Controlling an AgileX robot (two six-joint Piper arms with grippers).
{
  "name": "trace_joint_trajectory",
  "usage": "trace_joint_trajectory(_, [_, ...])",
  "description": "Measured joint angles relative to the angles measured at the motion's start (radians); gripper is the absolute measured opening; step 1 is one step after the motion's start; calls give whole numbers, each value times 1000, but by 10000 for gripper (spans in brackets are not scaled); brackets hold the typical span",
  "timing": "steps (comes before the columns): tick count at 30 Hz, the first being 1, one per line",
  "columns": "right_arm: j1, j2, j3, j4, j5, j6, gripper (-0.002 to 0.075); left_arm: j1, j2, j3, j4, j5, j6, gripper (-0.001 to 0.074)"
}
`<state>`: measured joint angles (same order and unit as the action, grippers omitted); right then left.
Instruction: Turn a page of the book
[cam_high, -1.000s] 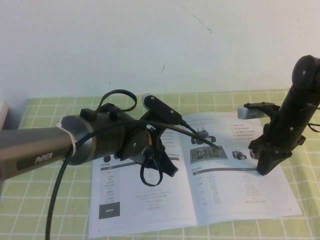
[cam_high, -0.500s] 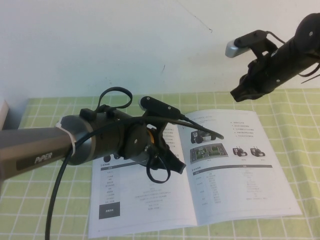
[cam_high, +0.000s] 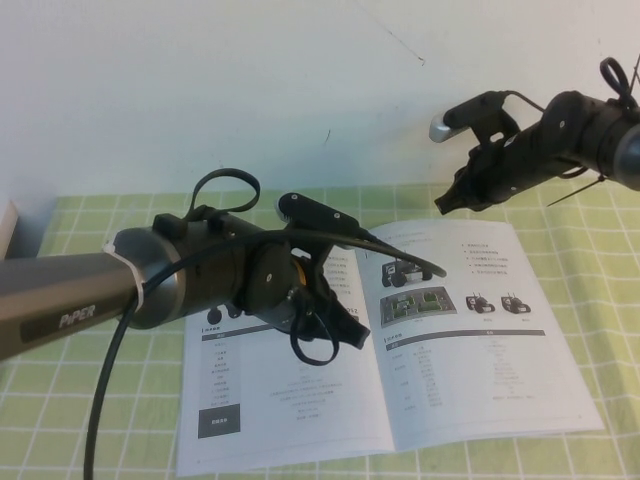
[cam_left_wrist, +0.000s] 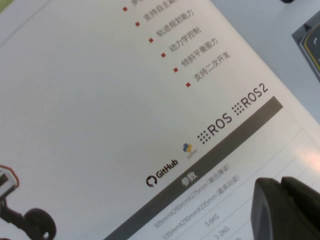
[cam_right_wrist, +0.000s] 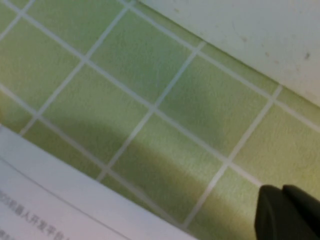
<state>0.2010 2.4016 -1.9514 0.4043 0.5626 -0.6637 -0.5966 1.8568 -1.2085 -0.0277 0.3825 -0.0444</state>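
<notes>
The book (cam_high: 440, 370) lies open and flat on the green checked cloth, white pages with robot photos, dark bars and tables. My left gripper (cam_high: 350, 335) is shut on a thin black cable, low over the left page near the spine; the left wrist view shows its fingers (cam_left_wrist: 287, 210) together over that page (cam_left_wrist: 125, 115) with ROS and GitHub logos. My right gripper (cam_high: 443, 203) is shut and empty, low above the far right edge of the book. In the right wrist view its fingers (cam_right_wrist: 290, 212) hang over the cloth, with the book's far edge (cam_right_wrist: 45, 200) in the corner.
The green checked cloth (cam_high: 590, 230) covers the table up to the white wall (cam_high: 300, 90). A pale box edge (cam_high: 6, 228) shows at the far left. The left arm's body and cable cover part of the left page.
My right gripper has moved back from over the right page toward the wall, still low, and drifted a little left. The right page lies flat. My left gripper has barely moved.
</notes>
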Motion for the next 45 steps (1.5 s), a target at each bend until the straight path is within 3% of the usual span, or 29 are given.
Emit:
trace_joint_trajectory(16, [0, 42, -12, 15, 94, 0, -3, 0, -9, 2, -7, 10, 14, -2])
trace_joint_trajectory(24, [0, -2, -12, -177, 272, 107, -3, 0, -9, 2, -39, 21, 17, -3])
trace_joint_trajectory(29, [0, -38, -12, -192, 319, 121, -3, 0, -11, 2, -52, 23, 19, -2])
trace_joint_trajectory(36, [0, -224, 54, -25, 329, 39, -3, 0, -112, 5, 35, 30, 17, -2])
trace_joint_trajectory(45, [0, -778, 545, 382, 74, -308, -3, 35, -405, 18, 338, 54, -212, -3])
